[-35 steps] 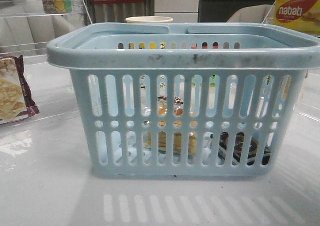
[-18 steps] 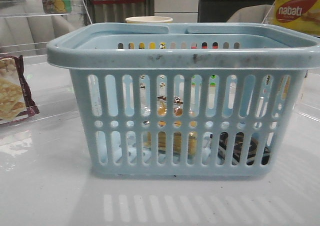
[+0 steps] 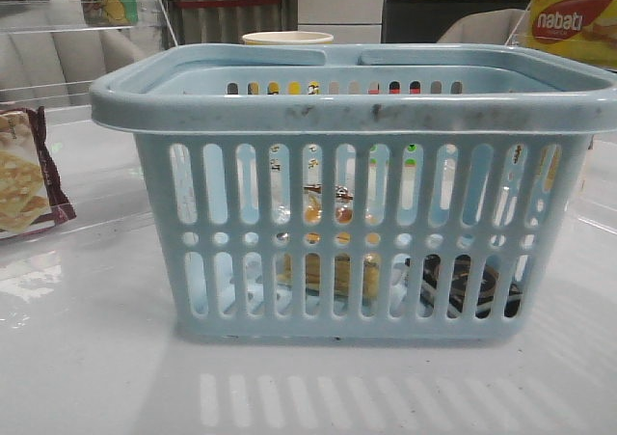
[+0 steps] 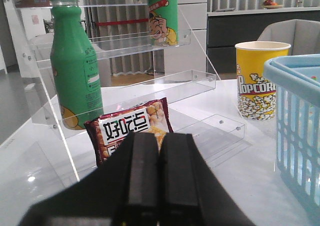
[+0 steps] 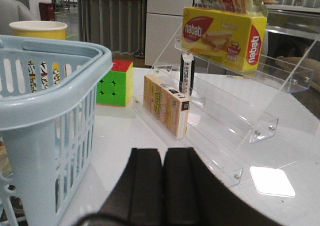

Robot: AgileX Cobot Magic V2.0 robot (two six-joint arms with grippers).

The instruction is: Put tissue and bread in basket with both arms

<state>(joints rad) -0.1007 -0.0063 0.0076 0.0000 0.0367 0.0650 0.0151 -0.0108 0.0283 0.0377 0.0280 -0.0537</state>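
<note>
- Bread (image 3: 328, 266): one bag, lying inside the one blue basket (image 3: 357, 107) on the table (image 3: 96, 358).
- One dark tissue (image 3: 468, 285) pack lies right of it, also inside.
- Left hand (image 4: 159, 173) and right hand (image 5: 163, 178): both clenched, holding nothing.

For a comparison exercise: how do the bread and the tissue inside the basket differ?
Seen through the slots of the basket, the bread is golden-yellow in a clear bag; the tissue is a dark, blackish pack. The bread stands taller, reaching the upper slots; the tissue lies low on the floor. The bread sits near the middle, the tissue to its right. Both rest inside the basket.
</note>
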